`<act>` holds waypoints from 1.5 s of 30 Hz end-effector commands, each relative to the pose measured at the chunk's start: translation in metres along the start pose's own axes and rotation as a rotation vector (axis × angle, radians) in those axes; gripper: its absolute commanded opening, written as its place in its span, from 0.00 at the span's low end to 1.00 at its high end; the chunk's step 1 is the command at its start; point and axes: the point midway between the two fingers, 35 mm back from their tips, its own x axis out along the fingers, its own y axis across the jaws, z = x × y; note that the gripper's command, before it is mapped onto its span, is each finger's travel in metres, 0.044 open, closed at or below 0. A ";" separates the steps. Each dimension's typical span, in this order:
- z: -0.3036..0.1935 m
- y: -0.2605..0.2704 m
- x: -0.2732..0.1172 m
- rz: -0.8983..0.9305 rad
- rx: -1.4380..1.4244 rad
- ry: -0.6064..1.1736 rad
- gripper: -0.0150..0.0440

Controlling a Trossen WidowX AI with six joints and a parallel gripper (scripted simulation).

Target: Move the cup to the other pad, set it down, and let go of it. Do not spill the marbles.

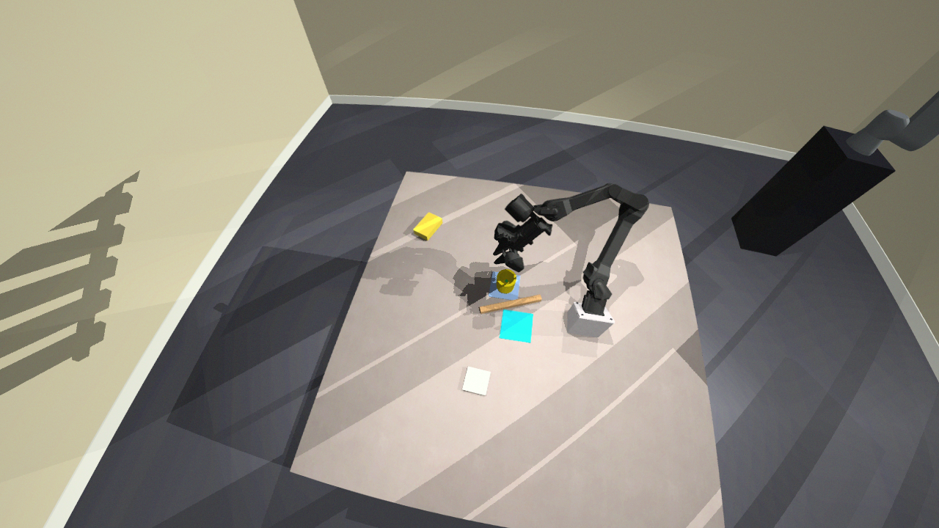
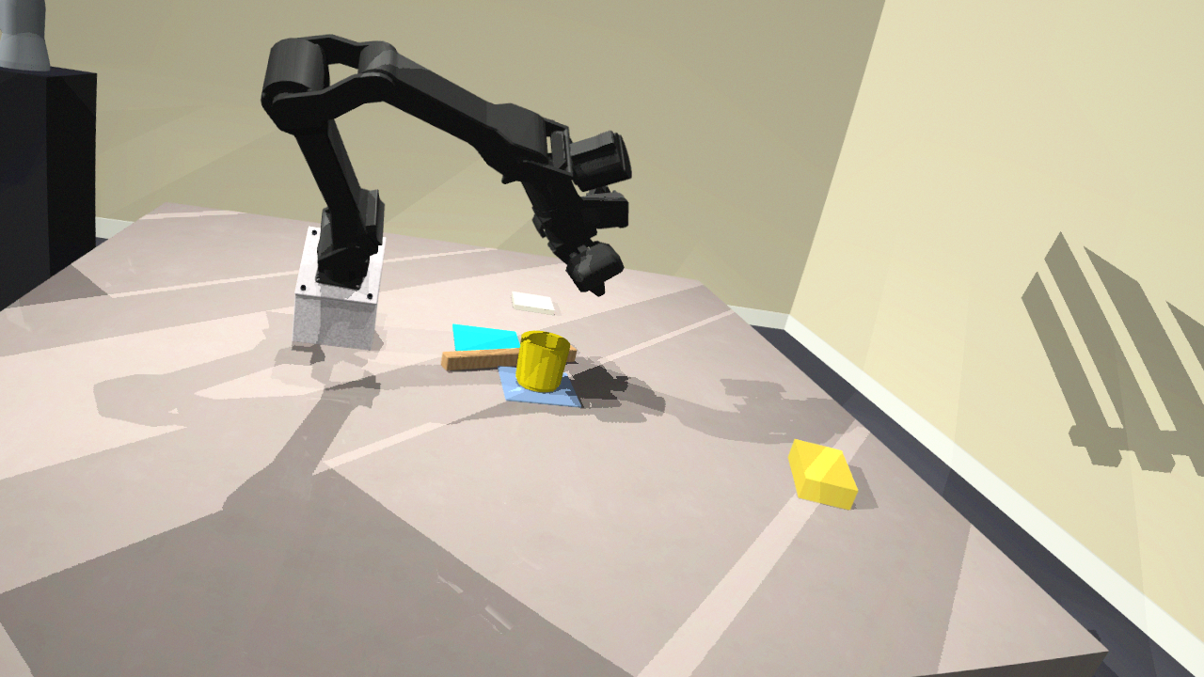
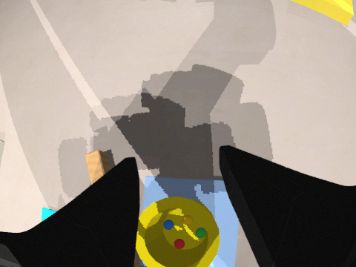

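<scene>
A yellow cup [image 1: 506, 282] [image 2: 541, 363] [image 3: 178, 234] stands upright on the blue pad [image 1: 494, 292] [image 2: 521, 396] [image 3: 228, 222]. In the wrist view, several marbles lie inside it, among them a blue marble [image 3: 168, 225], a green marble [image 3: 201, 233] and a red marble [image 3: 179, 243]. The other pad, cyan [image 1: 516, 326] [image 2: 483, 338] [image 3: 47, 214], lies bare beyond the wooden bar. My gripper [image 1: 508, 264] [image 2: 596, 291] [image 3: 178, 162] is partly open and empty, tilted downward, above the cup and not touching it. The cup's near rim is cut off in the wrist view.
A wooden bar [image 1: 510, 303] [image 2: 480, 361] [image 3: 96, 167] lies between the two pads. A yellow block [image 1: 428, 226] [image 2: 823, 474] [image 3: 334, 9] lies off beyond the blue pad's side. A white tile [image 1: 476, 380] [image 2: 532, 303] lies past the cyan pad.
</scene>
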 end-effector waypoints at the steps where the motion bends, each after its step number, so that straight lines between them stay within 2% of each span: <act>1: -0.070 0.028 0.018 0.104 -0.704 0.588 0.54; 5: -0.080 0.034 0.018 0.140 -0.871 0.703 0.54; 21: -0.080 0.036 0.020 0.141 -0.871 0.703 0.54; 45: -0.103 0.030 0.051 0.141 -0.871 0.702 0.54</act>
